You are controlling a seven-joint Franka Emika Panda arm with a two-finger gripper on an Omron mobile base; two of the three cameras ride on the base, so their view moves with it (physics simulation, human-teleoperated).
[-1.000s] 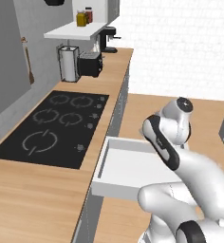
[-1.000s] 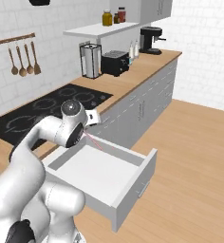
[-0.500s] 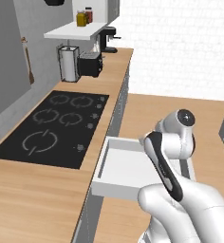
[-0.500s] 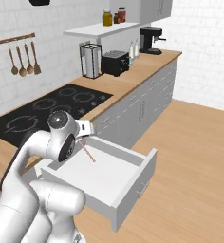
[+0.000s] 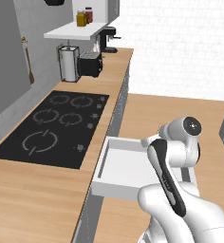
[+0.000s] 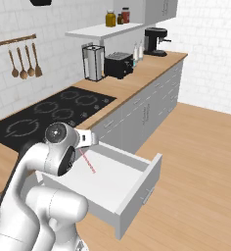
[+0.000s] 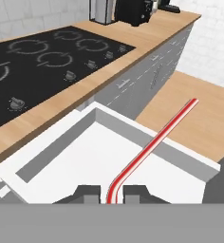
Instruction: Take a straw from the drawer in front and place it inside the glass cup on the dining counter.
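Red-pink and thin, the straw (image 7: 152, 144) is pinched at its bent end between the fingertips (image 7: 88, 193) of your claw (image 7: 110, 195), jaws pressed together on it. Half a second ago the straw hung higher; now the arm has moved down, and in the right base view the straw (image 6: 87, 161) slants clear of the pale drawer floor, touching nothing but the claw. From the hand view its free end reaches out past the drawer's far side wall, over the wood floor. That reads as the pick being done. You have yet to carry it to the glass cup. Keep the pinch firm; so thin a straw could easily swivel.
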